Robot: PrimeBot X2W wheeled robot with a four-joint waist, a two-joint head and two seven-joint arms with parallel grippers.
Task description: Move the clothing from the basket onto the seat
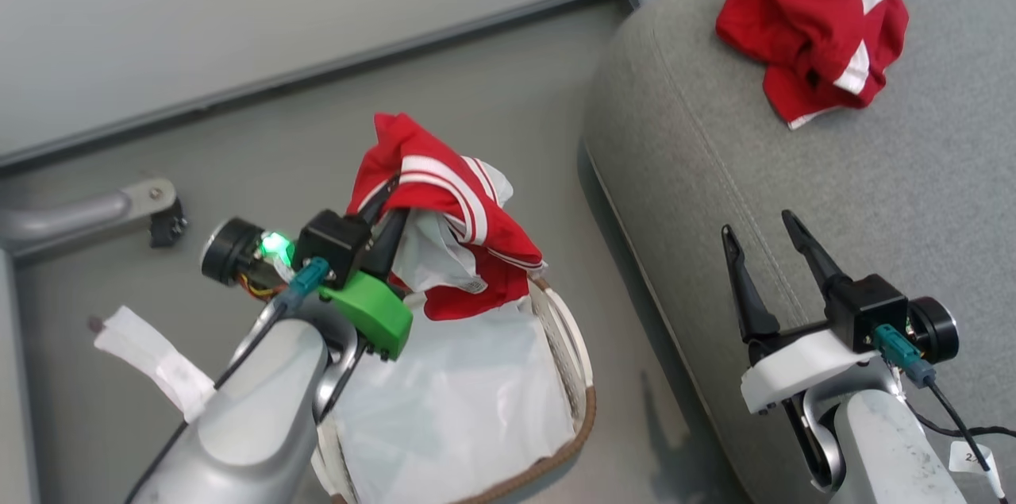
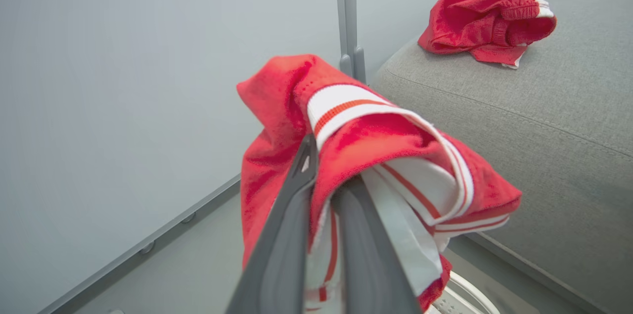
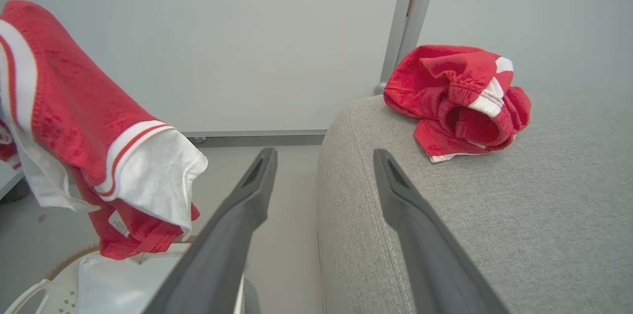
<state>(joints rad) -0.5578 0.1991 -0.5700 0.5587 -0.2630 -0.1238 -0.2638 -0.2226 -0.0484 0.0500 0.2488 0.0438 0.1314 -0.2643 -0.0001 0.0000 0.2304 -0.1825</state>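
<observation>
Carrying: judged step is the shirt (image 1: 452, 202) going from basket (image 1: 583, 409) to seat (image 1: 913, 194); one of two garments not yet placed.
Doing it well: raise until the hem clears the basket rim, then swing toward the robot's right over the seat edge; keep the grip shut until cloth is above grey fabric; release beside the shorts (image 1: 817, 20), not at the rounded edge where it could slide to the floor.
Seat: large grey cushion on the robot's right, well apart from the held shirt.
Basket: on the floor beside the seat, under the left arm; white liner (image 1: 452, 393) visible inside, no red cloth lying in it.
Shirt: hangs bunched over the basket's far end; low hem near the liner, contact unclear.
Shorts: crumpled on the seat's far part, resting fully on it.
Left end effector (image 1: 387, 210): fingers clamped on a shirt fold, cloth draped over the tips.
Right end effector (image 1: 758, 222): fingers spread, gripping nothing, over the seat's near edge.
</observation>
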